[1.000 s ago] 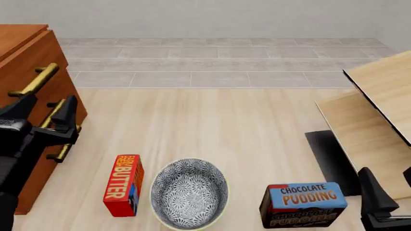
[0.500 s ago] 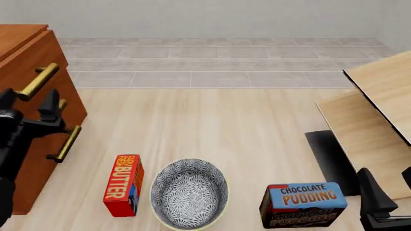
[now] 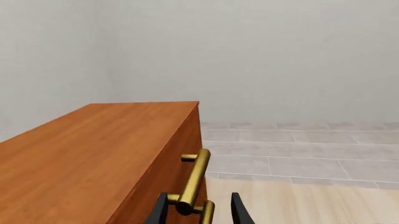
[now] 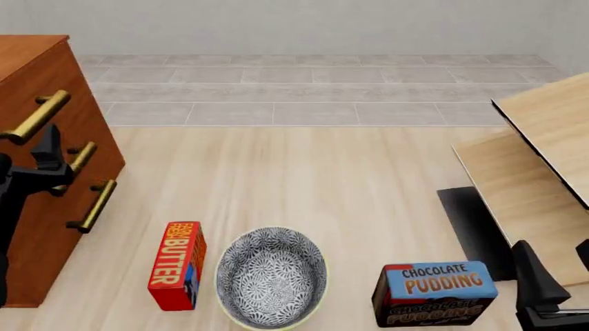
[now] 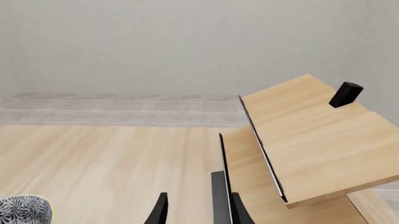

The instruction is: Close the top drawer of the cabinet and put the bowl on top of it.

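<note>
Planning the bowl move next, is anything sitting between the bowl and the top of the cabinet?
Only the butter box, standing just beside the bowl on the cabinet side; a lifted carry would likely clear it. The left gripper is at the drawer fronts. The visible part of the cabinet top looks bare.

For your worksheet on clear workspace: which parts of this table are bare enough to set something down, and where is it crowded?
Free: the wide middle and far tabletop, between the cabinet and the pale wood furniture. Also the cabinet's top. Crowded: the near edge, where butter box, bowl and pudding box line up.
</note>
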